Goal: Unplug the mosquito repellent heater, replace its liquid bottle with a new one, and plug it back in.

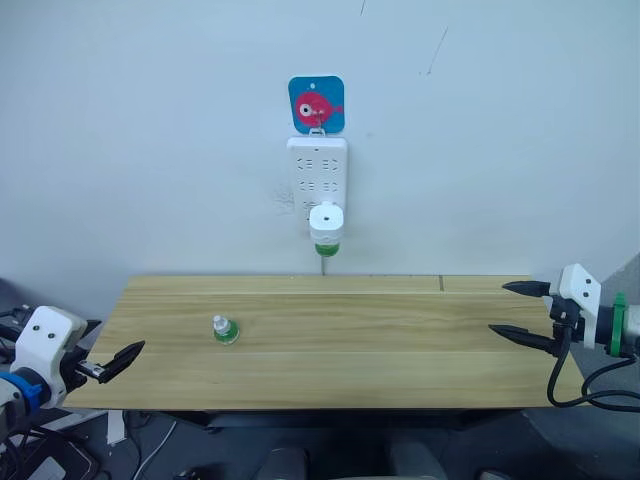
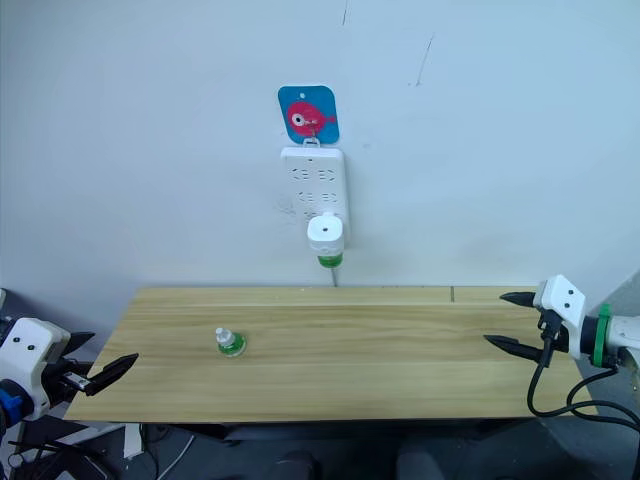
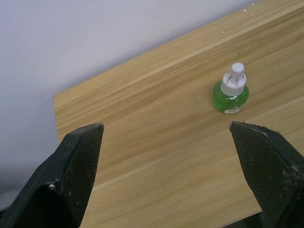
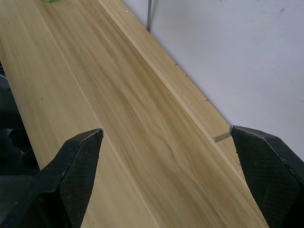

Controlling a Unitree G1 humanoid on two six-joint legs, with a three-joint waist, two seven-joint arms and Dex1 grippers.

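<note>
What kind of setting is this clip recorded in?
Likely an indoor test bench: a bare wooden table against a plain white wall, a wall-mounted power strip holding the mosquito repellent heater, and a spare liquid bottle.

1 heater (image 1: 326,221), 1 spare bottle (image 1: 225,329), 1 wall strip (image 1: 316,172), 2 tools.

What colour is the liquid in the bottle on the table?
Green, clearest in the left wrist view: bottle.
</note>
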